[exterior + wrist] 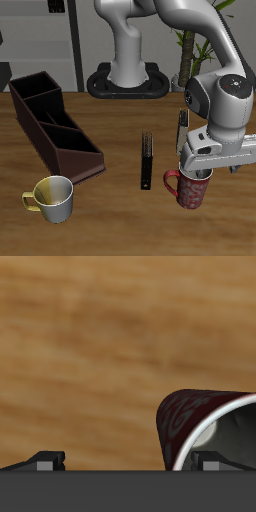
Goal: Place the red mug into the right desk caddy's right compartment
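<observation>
The red mug stands upright on the table near its front edge, handle toward the slim dark upright book beside it. My gripper hangs right over the mug's rim, fingers pointing down at its mouth; whether they pinch the wall I cannot tell. My arm bends down steeply from above. The right desk caddy lies well apart across the table, a yellow-and-white mug before it

A wooden table fills the foreground; grey shelving and a potted plant stand behind.
</observation>
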